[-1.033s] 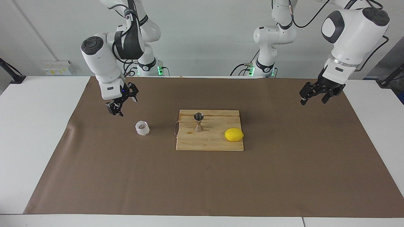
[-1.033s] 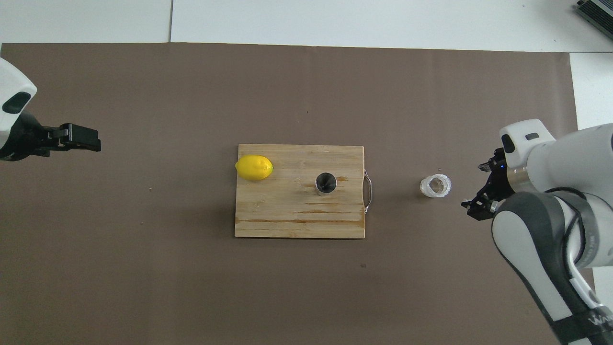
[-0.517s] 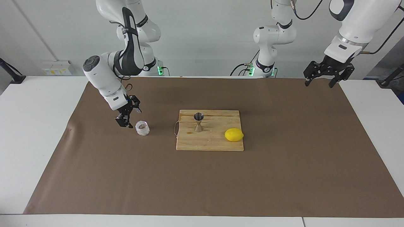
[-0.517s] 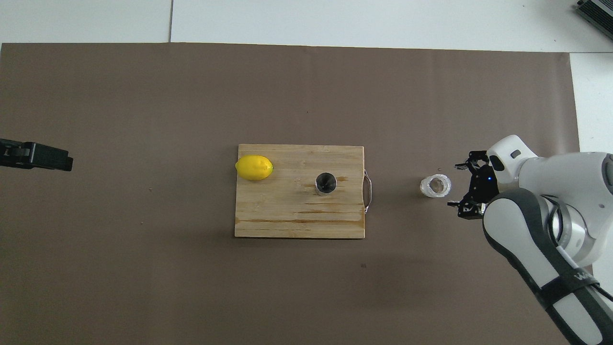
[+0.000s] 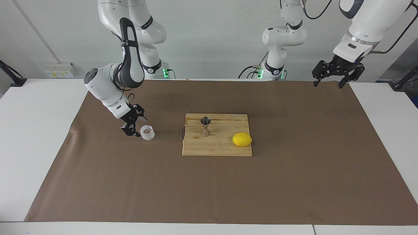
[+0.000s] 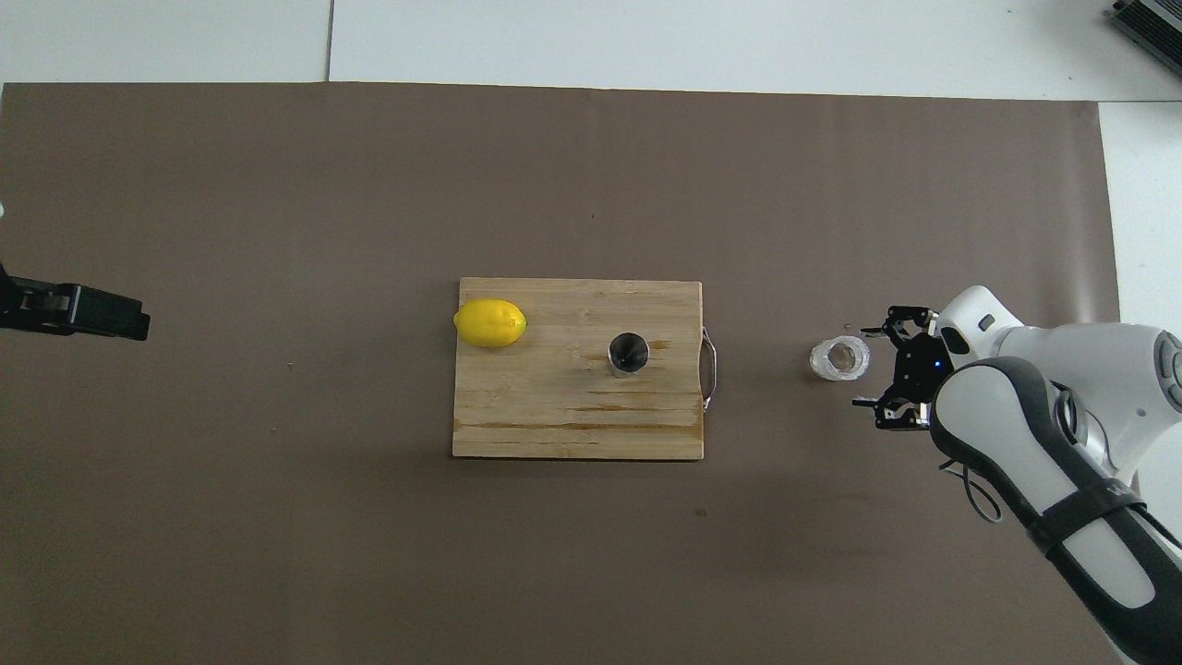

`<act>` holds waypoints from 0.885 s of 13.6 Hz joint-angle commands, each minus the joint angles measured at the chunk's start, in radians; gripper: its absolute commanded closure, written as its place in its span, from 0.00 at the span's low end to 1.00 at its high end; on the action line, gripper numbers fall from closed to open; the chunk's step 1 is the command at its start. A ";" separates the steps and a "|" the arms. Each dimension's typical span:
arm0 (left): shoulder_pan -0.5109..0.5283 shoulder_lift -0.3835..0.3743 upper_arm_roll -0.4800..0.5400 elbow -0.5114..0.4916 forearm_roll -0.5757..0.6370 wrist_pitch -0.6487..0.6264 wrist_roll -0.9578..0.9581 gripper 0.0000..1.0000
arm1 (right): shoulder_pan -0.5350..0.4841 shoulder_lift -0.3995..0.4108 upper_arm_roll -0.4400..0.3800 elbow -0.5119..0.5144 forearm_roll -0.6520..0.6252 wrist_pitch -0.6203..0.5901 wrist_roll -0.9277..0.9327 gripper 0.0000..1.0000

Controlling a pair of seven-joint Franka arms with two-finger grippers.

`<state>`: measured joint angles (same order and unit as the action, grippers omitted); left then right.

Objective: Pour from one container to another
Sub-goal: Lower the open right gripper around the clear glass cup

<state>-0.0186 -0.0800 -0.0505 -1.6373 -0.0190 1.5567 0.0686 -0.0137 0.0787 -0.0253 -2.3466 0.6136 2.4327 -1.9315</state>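
On the brown paper, the right gripper [image 5: 136, 125], open and empty, should lower around the glass cup [image 5: 147, 133] before closing gently.

The desk [image 5: 36, 137] has a smooth white top, most of it covered by a sheet of matt brown paper [image 5: 294, 182], slightly creased near one edge. On the paper lies a cutting board [image 5: 225, 147] of pale wood — visible grain, darker streaks, a dull finish — with a thin metal wire handle [image 6: 709, 368] at one end. The jigger [image 5: 205, 126] is shiny polished steel. The cup [image 5: 147, 133] is clear glass with a bumpy, frosty-white wall. The lemon [image 5: 242, 139] has a bright yellow skin with a soft sheen. The arms wear glossy white shells with dark bands; each tool — right tool [image 5: 135, 125], left tool [image 5: 328, 81] — looks matt black.
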 commanded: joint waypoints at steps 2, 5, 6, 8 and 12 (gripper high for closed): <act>-0.003 -0.050 0.000 -0.086 0.013 0.011 -0.016 0.00 | -0.028 0.048 0.010 -0.005 0.102 0.025 -0.127 0.00; -0.006 -0.067 0.000 -0.116 0.013 0.028 -0.010 0.00 | -0.034 0.078 0.010 -0.003 0.202 0.012 -0.179 0.00; -0.007 -0.067 0.000 -0.116 0.013 0.032 -0.013 0.00 | -0.029 0.078 0.010 -0.003 0.202 0.014 -0.179 0.00; 0.000 -0.064 0.000 -0.108 -0.002 0.042 -0.024 0.00 | -0.028 0.088 0.010 -0.005 0.204 0.014 -0.182 0.00; 0.002 -0.058 0.000 -0.095 -0.010 0.037 -0.027 0.00 | -0.028 0.101 0.010 -0.003 0.216 0.012 -0.207 0.00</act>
<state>-0.0186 -0.1192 -0.0515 -1.7139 -0.0216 1.5764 0.0558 -0.0334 0.1624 -0.0243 -2.3488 0.7900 2.4418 -2.0894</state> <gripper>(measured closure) 0.000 0.000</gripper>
